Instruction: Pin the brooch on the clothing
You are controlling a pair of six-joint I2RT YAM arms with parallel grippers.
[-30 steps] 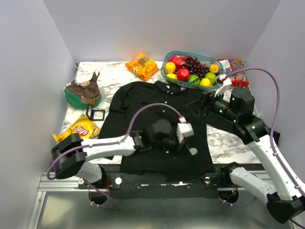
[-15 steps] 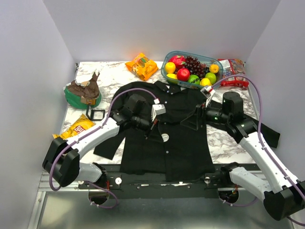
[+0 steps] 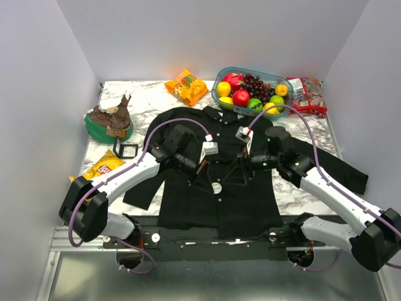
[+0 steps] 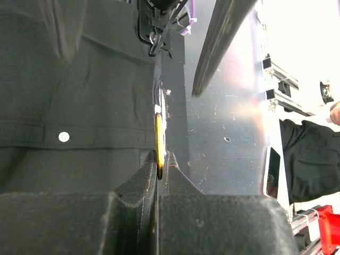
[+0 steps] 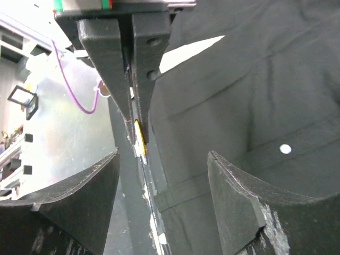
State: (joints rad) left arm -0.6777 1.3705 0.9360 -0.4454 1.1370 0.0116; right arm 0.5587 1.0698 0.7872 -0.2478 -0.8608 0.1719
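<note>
Pinching hard, the left gripper (image 4: 158, 163) is holding the tiny pale silvery-gold round brooch (image 4: 158, 133) in narrow jaws, and its own camera is catching the disc edge-on as a thin yellow sliver. From above, that brooch (image 3: 216, 187) is hanging over the front of the large black long-sleeved button-up shirt (image 3: 247, 210), close to the row of buttons, one small white button (image 4: 64, 136) showing plainly beside it. Whether disc and cloth are touching, I cannot tell. The right gripper (image 3: 233, 177) is hovering just beside it, jaws standing wide and gripping nothing, with the left arm's black fingers (image 5: 142, 64) filling its view ahead. Room is getting tight mid-shirt where the two arms are meeting. The shirt's hem is lying along the near edge of the white marble table (image 3: 147, 94), and one sleeve is stretching out to the right edge. A clear tub of fruit (image 3: 215, 93), an orange snack bag (image 3: 186, 86), a green bowl (image 3: 94, 130), a small black square frame (image 3: 127, 150) and a yellow crisp bag (image 3: 106, 168) are crowding the back and left sides. Black fingers are melting into black cloth from above, and the brooch's pin is staying hidden.
</note>
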